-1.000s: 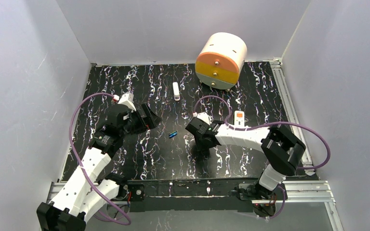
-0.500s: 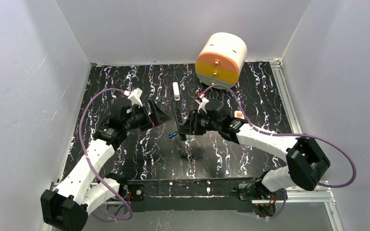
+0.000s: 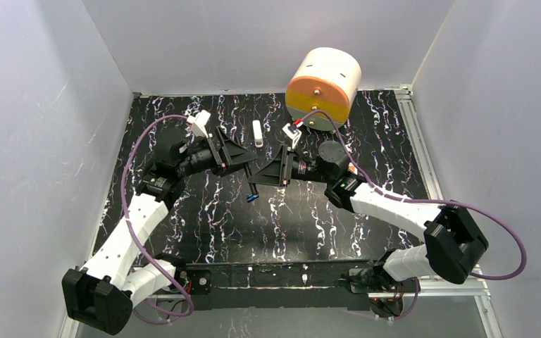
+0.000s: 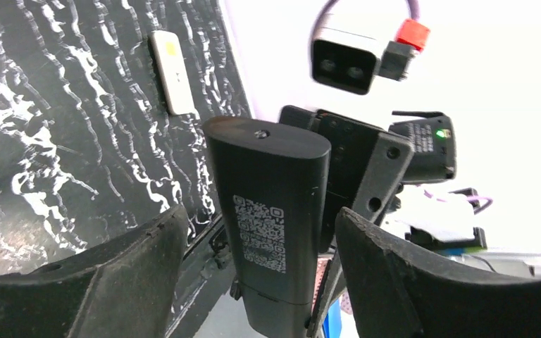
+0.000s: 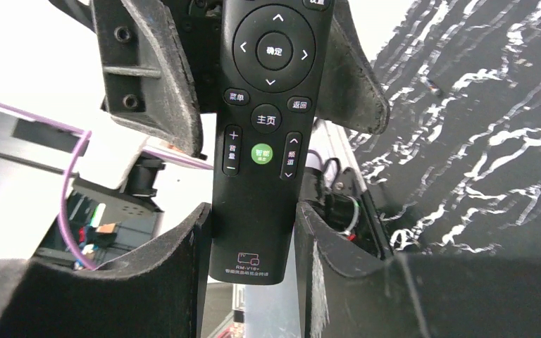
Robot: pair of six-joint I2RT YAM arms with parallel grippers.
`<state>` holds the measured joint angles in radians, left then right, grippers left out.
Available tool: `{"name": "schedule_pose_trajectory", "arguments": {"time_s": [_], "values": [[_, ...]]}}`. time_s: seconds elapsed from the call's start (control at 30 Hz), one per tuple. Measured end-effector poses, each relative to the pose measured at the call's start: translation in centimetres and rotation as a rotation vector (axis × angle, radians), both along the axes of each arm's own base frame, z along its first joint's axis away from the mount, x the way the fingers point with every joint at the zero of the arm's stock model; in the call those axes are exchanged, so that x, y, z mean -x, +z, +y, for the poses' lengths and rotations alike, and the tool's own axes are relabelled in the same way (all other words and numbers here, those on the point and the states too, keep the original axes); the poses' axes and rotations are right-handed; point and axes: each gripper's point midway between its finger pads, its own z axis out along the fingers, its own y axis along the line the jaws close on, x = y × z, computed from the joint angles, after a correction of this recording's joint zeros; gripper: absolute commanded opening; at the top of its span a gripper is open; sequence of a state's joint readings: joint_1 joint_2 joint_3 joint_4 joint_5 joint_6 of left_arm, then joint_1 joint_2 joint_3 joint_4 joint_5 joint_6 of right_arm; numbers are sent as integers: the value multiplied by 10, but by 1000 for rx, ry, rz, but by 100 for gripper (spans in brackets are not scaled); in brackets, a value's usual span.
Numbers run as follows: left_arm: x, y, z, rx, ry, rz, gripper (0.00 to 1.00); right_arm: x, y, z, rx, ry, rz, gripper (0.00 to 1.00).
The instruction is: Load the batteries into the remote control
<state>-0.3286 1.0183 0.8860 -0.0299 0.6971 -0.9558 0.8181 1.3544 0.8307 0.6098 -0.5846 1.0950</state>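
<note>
My right gripper (image 3: 271, 172) is shut on the slim black remote (image 3: 255, 177) and holds it in the air over the mat's middle. In the right wrist view its fingers (image 5: 183, 246) clamp the remote's (image 5: 264, 134) lower end, buttons facing the camera. My left gripper (image 3: 243, 156) is open, its jaws on either side of the remote's other end without touching; the left wrist view shows the remote's back with a QR code (image 4: 268, 211). A shiny blue battery (image 3: 253, 196) lies on the mat below. The dark battery does not show clearly. The white remote control (image 3: 353, 169) is mostly hidden behind my right arm.
A narrow white stick (image 3: 257, 133) lies at the back middle and also shows in the left wrist view (image 4: 171, 72). A round white, orange and yellow drawer unit (image 3: 322, 88) stands at the back right. White walls surround the black marbled mat (image 3: 211, 225).
My right gripper has lifted the black remote off the mat and carried it left and back. My left gripper has moved right until its open jaws flank the remote.
</note>
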Motion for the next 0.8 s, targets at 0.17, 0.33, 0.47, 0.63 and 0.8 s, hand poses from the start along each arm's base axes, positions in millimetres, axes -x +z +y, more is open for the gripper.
{"name": "schedule_pose_trajectory", "arguments": {"time_s": [0.17, 0.33, 0.47, 0.63, 0.8], "values": [[5, 24, -6, 79, -40, -38, 50, 9, 15, -3, -90, 42, 27, 15], [7, 33, -6, 107, -43, -54, 20, 12, 23, -3, -156, 71, 39, 21], [7, 33, -4, 112, -35, -57, 0, 11, 22, -2, -167, 83, 44, 68], [4, 31, -3, 94, -18, -77, 0, 4, 5, -2, -94, 38, 34, 91], [-11, 12, 12, -37, 106, -45, 0, -15, -5, -3, 97, -90, -108, 91]]}}
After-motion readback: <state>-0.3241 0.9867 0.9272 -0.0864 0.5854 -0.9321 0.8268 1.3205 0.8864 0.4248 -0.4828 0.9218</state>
